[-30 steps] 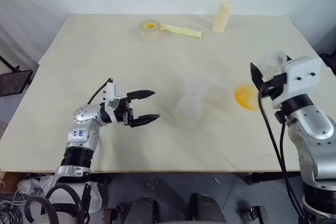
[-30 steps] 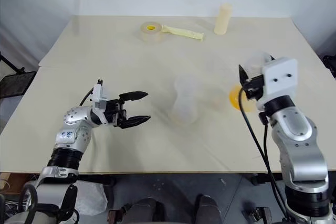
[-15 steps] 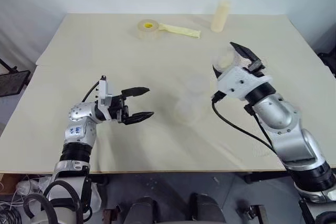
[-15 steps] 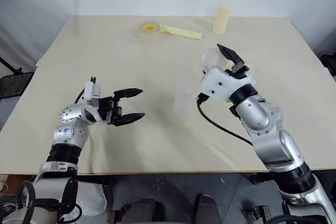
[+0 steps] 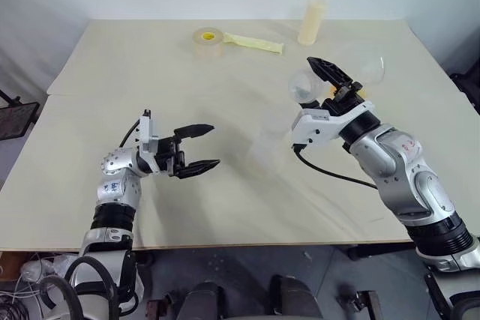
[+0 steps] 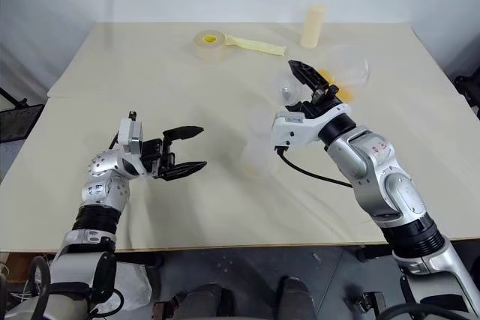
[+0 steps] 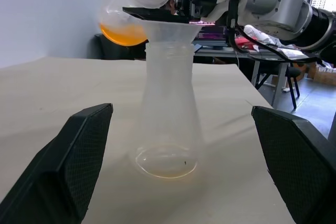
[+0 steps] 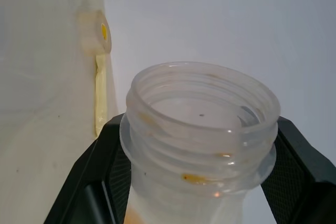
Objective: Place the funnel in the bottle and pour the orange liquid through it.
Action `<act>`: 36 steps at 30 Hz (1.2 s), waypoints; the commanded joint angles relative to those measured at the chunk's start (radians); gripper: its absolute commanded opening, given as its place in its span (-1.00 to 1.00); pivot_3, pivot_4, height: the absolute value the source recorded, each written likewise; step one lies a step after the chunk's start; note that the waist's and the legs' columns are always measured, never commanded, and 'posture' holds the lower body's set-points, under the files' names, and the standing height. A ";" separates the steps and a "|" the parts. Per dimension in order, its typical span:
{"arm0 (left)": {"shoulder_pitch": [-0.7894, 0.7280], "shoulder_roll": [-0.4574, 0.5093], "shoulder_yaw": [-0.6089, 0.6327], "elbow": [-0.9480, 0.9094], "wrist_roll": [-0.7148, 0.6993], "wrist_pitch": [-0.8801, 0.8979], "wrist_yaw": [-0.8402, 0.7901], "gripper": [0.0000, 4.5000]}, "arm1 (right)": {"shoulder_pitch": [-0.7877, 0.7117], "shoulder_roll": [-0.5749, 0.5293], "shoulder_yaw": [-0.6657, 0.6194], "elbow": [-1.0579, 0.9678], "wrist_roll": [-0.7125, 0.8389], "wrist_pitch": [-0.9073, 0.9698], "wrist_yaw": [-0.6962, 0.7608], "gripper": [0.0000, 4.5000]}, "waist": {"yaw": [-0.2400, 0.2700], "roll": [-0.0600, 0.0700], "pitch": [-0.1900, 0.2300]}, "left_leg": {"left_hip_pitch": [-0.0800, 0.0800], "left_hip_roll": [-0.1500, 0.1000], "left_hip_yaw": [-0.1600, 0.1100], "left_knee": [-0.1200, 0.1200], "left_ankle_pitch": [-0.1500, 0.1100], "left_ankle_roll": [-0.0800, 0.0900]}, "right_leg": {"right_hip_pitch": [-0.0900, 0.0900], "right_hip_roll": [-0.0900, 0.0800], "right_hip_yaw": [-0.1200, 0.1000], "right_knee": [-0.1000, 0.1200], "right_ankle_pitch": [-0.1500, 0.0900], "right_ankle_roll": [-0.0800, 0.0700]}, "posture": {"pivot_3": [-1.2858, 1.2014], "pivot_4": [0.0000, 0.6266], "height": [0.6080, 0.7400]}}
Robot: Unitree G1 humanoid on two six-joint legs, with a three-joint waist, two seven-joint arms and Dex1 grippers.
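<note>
1. The left wrist view shows the funnel (image 7: pixel 167 27) seated in the bottle (image 7: pixel 168 119) mid-table, with orange liquid (image 7: pixel 122 33) in the tilted flask (image 5: pixel 358 73).
2. Right gripper (image 8: pixel 202 156) pinches the flask's neck at the bottle's 1 o'clock.
3. Left gripper (image 5: pixel 196 148) is spread, at 9 o'clock.
4. No readable writing.

Open worktop (image 5: pixel 150 80) is lying between the left gripper (image 5: pixel 201 148) and the bottle (image 7: pixel 168 114), so nothing is blocking a straight reach there. The funnel (image 7: pixel 170 27) is sitting in the bottle's neck, and a tilted flask (image 7: pixel 137 3) (held by the right gripper (image 6: pixel 309 88)) is crowding the space above. A tape roll (image 5: pixel 208 40) and cream cylinder (image 5: pixel 313 22) are standing well apart at the far edge.
</note>
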 commanded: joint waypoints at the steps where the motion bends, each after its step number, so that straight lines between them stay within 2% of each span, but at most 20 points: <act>1: -0.015 -0.005 0.020 -0.005 -0.021 -0.017 -0.014 1.00 | -0.035 -0.001 -0.027 -0.003 -0.036 -0.041 -0.017 0.24 | 0.000 0.000 0.000 | 0.000 0.000 0.000 0.000 0.000 0.000 | 0.000 0.000 0.000 0.000 0.000 0.000 | 0.03 -0.52 1.00; 36: -0.034 -0.025 0.015 -0.039 -0.020 0.004 -0.036 1.00 | -0.080 -0.032 -0.048 0.054 -0.239 -0.241 -0.078 0.24 | 0.000 0.000 0.000 | 0.000 0.000 -0.001 0.000 0.000 0.000 | 0.000 0.000 0.000 0.000 0.000 0.000 | 0.03 -0.52 1.00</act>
